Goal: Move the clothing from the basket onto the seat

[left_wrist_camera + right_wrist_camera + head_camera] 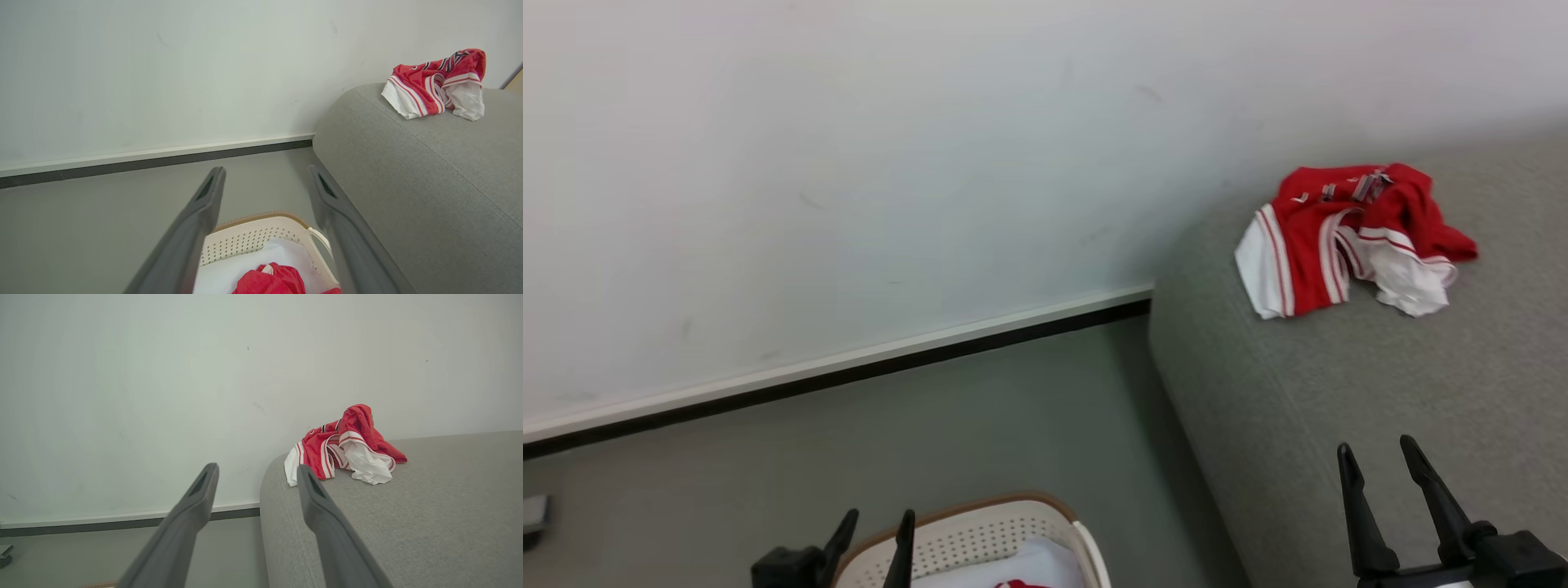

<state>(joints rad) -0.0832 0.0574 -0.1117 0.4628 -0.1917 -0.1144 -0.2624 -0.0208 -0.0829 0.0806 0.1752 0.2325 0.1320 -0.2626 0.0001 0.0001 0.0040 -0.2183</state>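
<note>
I read both pairs as spread and empty. The left fingers (pixel 901 551) hang over the basket (pixel 245 241), which stands on the floor (pixel 1013 408) just beside the seat (pixel 1339 392). The clothing (pixel 271 281) in it lies bunched below them, with no clear long axis; the left arm is nearer. Another garment (pixel 1347 241) lies crumpled on the seat, well ahead of the right fingers (pixel 1436 490).
</note>
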